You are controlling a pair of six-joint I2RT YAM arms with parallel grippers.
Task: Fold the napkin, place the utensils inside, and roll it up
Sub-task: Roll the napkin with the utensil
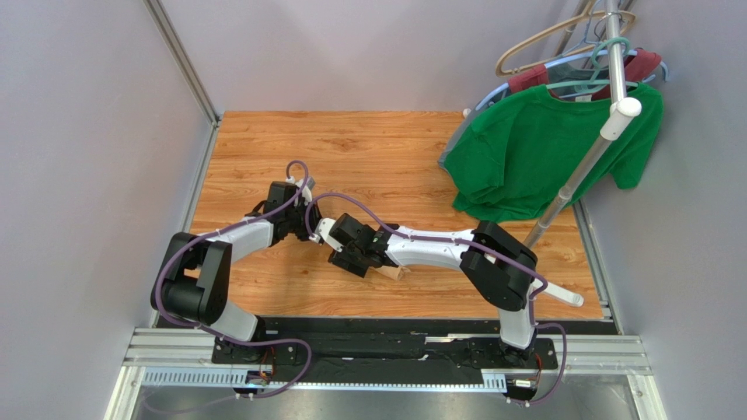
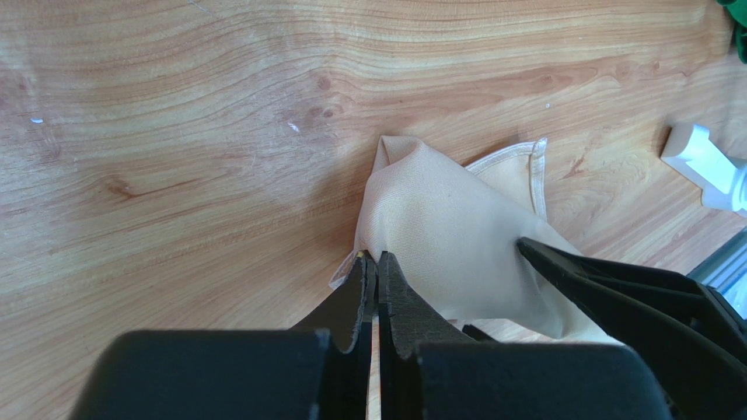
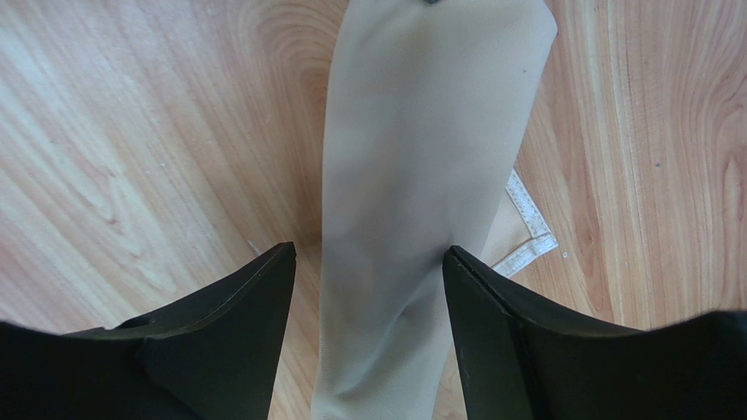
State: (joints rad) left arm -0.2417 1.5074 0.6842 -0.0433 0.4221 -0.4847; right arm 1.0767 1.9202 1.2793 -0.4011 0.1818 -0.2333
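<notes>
One napkin (image 3: 412,175): closed left claw (image 2: 375,262) touching, right claw (image 3: 369,254) astride.

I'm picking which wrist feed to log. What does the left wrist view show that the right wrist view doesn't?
Only the left wrist view: the left gripper, jaws pinched shut on the edge of the napkin, plus a white rack foot at the right. Both: the right gripper with both jaws open, straddling a long band of the cloth; also the napkin, one hemmed corner of it, and the wooden table.
</notes>
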